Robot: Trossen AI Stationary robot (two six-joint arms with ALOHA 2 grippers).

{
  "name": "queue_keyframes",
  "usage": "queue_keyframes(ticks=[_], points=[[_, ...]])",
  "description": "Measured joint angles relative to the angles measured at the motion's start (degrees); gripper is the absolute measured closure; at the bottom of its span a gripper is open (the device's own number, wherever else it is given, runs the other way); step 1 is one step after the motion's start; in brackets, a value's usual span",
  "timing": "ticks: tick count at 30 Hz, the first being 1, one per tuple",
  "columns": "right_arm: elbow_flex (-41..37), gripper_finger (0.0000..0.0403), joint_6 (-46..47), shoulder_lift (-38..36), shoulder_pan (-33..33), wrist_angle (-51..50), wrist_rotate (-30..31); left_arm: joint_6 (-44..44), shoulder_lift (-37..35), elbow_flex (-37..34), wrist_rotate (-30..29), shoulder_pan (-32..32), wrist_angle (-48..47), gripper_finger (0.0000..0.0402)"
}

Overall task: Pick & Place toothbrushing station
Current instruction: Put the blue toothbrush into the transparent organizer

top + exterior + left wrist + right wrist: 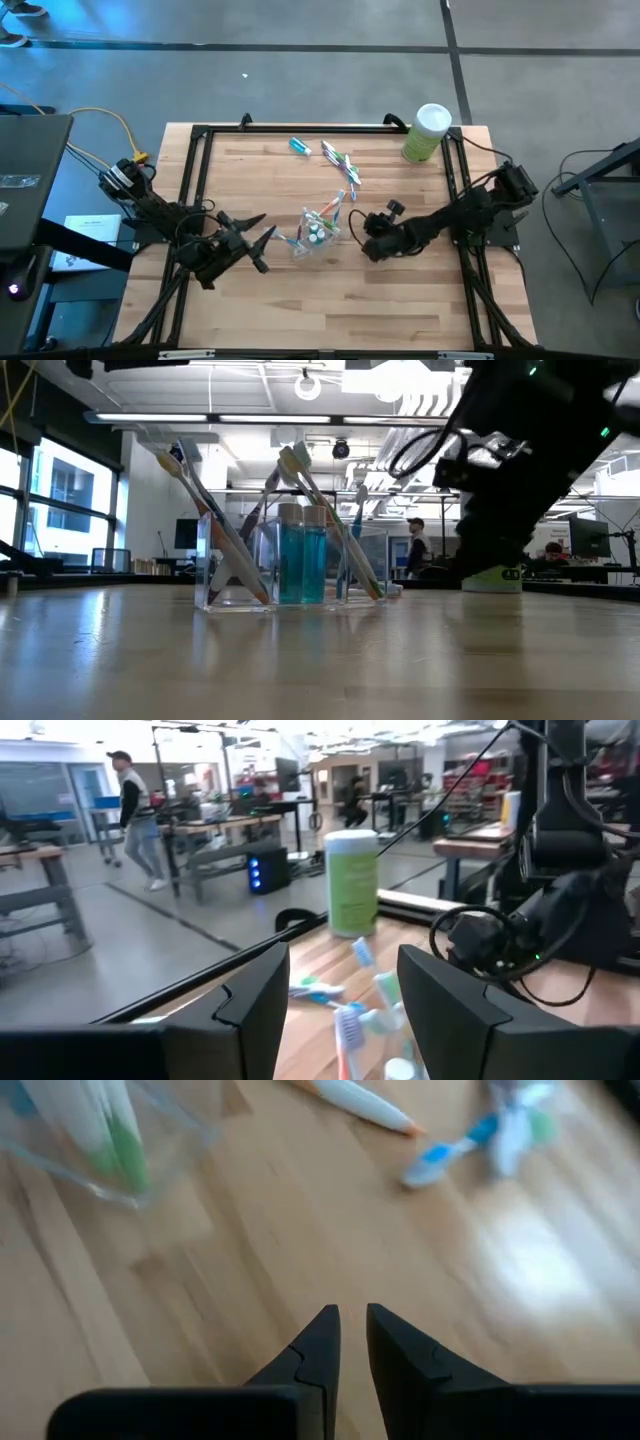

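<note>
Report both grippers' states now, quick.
Left gripper: open, empty, left of the clear cup.
Right gripper: nearly shut, holding nothing.

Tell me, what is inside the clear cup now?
The clear cup holds several toothbrushes leaning outward and small bottles of blue liquid standing in the middle. Their exact count cannot be seen, because they overlap each other.
</note>
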Motion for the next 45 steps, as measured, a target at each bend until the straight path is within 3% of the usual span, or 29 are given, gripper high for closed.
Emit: queue_keyframes(ticks=[4, 7, 19, 31, 36, 45], points=[[-6.5, 0.0357, -8.8, 0.0, -2.7, 20.9, -3.5, 0.1, 0.0, 0.0, -1.2, -0.1, -0.1, 0.0218], [-9.6, 0.0357, -10.1, 0.0, -4.3, 29.0, -5.1, 0.0, 0.0, 0.0, -1.5, -0.1, -0.6, 0.0218], [-11.2, 0.035, -9.9, 0.1, -6.9, 35.5, -5.4, -1.7, 0.0, -0.1, -1.8, 0.0, -2.1, 0.0218], [-11.2, 0.0228, -11.0, 0.3, -11.0, 39.2, -5.2, -6.9, 0.0, -0.1, -1.7, 0.9, -8.0, 0.0218], [-11.2, 0.0206, -11.2, 4.0, -13.3, 43.9, -5.0, -7.1, 0.0, -0.1, -1.6, 0.8, -8.0, 0.0218], [-11.1, 0.022, -14.2, 15.3, -17.2, 58.4, -5.3, -7.1, 0.0, -0.1, -1.5, 0.8, -8.3, 0.0218]])
